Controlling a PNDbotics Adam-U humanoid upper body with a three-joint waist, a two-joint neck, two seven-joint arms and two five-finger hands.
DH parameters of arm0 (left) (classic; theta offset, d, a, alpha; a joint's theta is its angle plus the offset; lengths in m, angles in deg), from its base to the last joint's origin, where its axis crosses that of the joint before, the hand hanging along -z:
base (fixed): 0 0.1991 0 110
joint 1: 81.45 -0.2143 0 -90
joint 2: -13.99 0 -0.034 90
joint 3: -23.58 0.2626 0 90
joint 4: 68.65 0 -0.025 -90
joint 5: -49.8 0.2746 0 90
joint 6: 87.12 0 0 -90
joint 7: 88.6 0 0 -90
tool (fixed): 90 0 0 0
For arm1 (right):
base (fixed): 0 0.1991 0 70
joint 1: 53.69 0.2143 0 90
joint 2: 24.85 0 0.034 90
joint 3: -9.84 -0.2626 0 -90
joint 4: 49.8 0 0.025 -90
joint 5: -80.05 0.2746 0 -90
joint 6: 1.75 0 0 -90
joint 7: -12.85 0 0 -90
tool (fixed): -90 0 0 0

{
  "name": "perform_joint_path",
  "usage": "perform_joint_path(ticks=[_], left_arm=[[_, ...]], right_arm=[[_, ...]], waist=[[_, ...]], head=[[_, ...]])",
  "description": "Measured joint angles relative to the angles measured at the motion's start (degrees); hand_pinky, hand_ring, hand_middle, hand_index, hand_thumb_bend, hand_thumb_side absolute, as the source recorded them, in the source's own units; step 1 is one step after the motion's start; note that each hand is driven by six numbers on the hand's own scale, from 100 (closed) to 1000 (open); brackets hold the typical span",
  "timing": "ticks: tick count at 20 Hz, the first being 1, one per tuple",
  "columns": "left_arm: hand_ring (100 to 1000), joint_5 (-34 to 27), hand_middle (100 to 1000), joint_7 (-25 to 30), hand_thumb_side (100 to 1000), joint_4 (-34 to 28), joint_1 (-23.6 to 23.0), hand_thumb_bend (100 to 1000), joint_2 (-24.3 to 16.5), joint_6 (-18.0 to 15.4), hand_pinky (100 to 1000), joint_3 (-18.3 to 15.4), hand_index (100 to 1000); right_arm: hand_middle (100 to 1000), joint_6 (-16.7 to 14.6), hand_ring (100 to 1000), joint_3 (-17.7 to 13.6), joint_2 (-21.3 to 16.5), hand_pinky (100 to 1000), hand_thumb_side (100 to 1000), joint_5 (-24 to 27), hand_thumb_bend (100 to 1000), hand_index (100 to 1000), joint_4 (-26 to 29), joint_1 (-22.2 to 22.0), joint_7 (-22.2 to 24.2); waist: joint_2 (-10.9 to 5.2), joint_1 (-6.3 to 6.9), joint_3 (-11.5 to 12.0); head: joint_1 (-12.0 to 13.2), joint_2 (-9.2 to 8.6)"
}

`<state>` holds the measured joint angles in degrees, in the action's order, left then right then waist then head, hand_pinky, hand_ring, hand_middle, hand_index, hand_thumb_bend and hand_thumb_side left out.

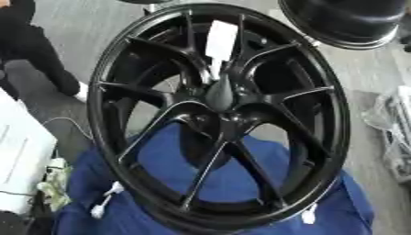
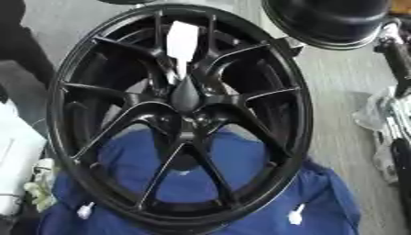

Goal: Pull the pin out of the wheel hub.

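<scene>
Blue cloth (image 1: pixel 241 183) nearest; black multi-spoke wheel hub (image 1: pixel 218 114) upright, dark cone-shaped pin (image 1: pixel 219 94) at centre; fingers unseen.

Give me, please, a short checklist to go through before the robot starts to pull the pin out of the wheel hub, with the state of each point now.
1. Wheel in view and facing the camera: ok, it fills both views.
2. Pin visible at the hub: ok, a dark grey tapered piece stands at the centre.
3. Pin free of cover: not ok, a white tag hangs just above it and reaches its tip.
4. A hand near the pin: not ok, no robot hand shows in either view.
5. Wheel steady on the blue cloth: cannot tell.
6. Space around the wheel: not ok, a second black wheel lies close at the upper right.
</scene>
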<state>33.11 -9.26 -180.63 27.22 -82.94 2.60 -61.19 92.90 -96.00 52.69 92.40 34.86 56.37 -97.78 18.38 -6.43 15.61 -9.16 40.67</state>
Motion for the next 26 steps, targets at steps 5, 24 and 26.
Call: perform_joint_path(ticks=[5,24,26], left_arm=[[721,0.10,674,3.30,633,-1.36,7.62,100,-6.54,-0.11,759,1.84,737],[791,4.86,764,46.73,612,-2.07,42.92,100,-25.12,8.12,825,13.66,818],[801,6.46,774,51.93,678,-2.08,45.24,100,-23.78,8.96,834,14.49,832]], right_arm=[[547,0.23,602,0.09,0.00,812,544,-0.02,100,809,0.00,-0.50,0.21],[548,1.51,603,1.06,-0.78,812,539,-0.31,100,807,-0.74,-1.93,0.39],[548,1.52,602,1.07,-0.92,812,539,-0.31,100,807,-0.78,-1.99,0.40]], waist=[[-0.87,0.70,0.01],[-2.94,2.43,0.26],[-3.07,2.51,0.27]], head=[[0.15,0.16],[-1.97,1.59],[-2.38,1.59]])
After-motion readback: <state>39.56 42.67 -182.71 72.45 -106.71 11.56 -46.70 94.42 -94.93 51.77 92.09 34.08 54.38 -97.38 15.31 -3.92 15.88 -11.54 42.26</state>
